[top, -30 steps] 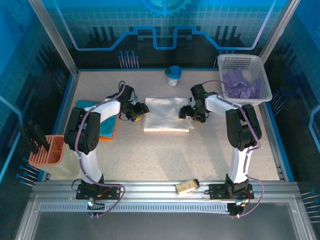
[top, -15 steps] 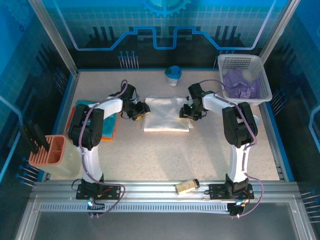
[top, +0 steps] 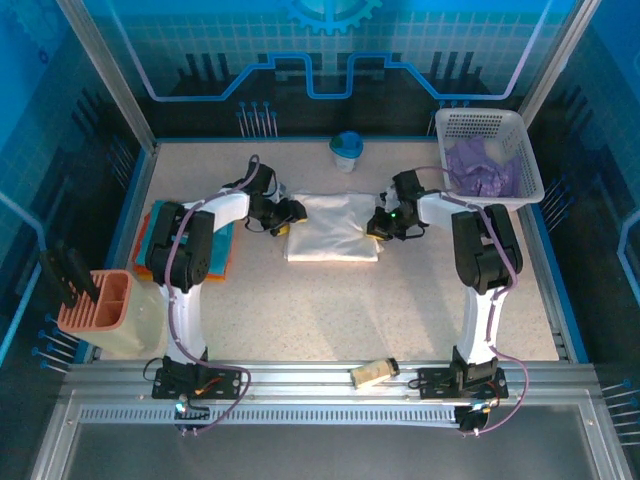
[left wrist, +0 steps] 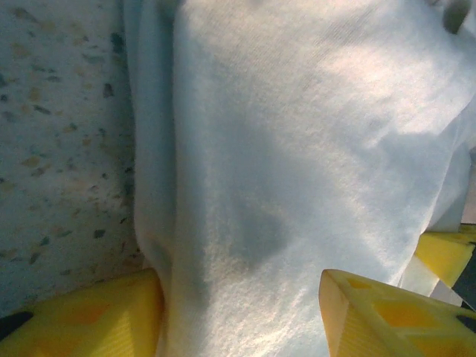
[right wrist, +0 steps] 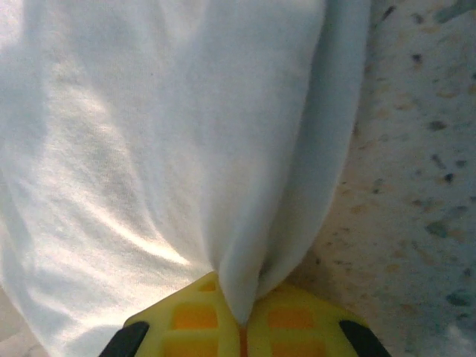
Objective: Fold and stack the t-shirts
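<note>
Pinching an edge of the white shirt, the right hand is closed tight; the left hand straddles the shirt half-open, apparently not gripping.

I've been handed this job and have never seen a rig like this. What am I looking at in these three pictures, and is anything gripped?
These are two robot arms fixed at the near edge of a table. The wide picture looks down from above and behind them. The two close-ups come from cameras on the wrists, so the yellow fingers at the bottom are each arm's own. In the middle lies a white t-shirt. The right gripper is shut, pinching a fold at its edge. The left gripper stands open, a finger on either side of the opposite edge, nothing pinched. At the left sits a stack of teal and orange shirts. A basket at the far right holds a purple shirt. A cup stands at the back.
</note>
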{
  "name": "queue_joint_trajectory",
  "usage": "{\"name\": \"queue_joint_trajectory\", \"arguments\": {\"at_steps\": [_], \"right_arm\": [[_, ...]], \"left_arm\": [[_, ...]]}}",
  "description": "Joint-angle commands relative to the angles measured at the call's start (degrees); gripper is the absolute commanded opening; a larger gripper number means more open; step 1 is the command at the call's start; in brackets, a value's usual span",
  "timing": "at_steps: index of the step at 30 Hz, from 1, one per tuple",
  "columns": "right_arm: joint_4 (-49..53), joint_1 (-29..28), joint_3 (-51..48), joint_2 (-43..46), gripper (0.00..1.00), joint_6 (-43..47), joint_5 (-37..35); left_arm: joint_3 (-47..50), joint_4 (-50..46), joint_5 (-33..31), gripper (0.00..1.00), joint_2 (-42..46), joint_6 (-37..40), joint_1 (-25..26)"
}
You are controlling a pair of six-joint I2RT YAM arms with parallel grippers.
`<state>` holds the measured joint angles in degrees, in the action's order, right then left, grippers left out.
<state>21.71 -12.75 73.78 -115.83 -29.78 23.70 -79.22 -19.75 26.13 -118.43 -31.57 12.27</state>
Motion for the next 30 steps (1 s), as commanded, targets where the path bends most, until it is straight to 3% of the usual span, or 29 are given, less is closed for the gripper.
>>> {"name": "queue_joint_trajectory", "arguments": {"at_steps": [1, 7, 13, 26, 30], "right_arm": [[-3.4, 1.1, -1.6, 1.0, 0.00, 0.0, 4.6], [-8.5, 2.7, -3.4, -0.9, 0.00, -2.0, 9.8], [-8.9, 3.2, -4.1, -1.0, 0.00, -1.7, 10.2], [-10.6, 3.3, -3.9, -2.1, 0.00, -3.2, 11.5], [-10.6, 3.4, -4.2, -1.8, 0.00, -3.0, 11.5]], "left_arm": [[-1.7, -0.9, 3.7, 0.57, -1.3, 1.7, -0.1], [-1.1, -1.8, 5.9, 0.57, -2.1, 2.1, -1.6], [-1.2, -5.1, 0.3, 0.60, 0.4, 6.5, -3.0], [-4.8, -2.1, 6.1, 0.60, -6.2, 5.4, -0.6], [-4.7, -1.1, 7.8, 0.56, -7.6, 4.6, -0.5]]}}
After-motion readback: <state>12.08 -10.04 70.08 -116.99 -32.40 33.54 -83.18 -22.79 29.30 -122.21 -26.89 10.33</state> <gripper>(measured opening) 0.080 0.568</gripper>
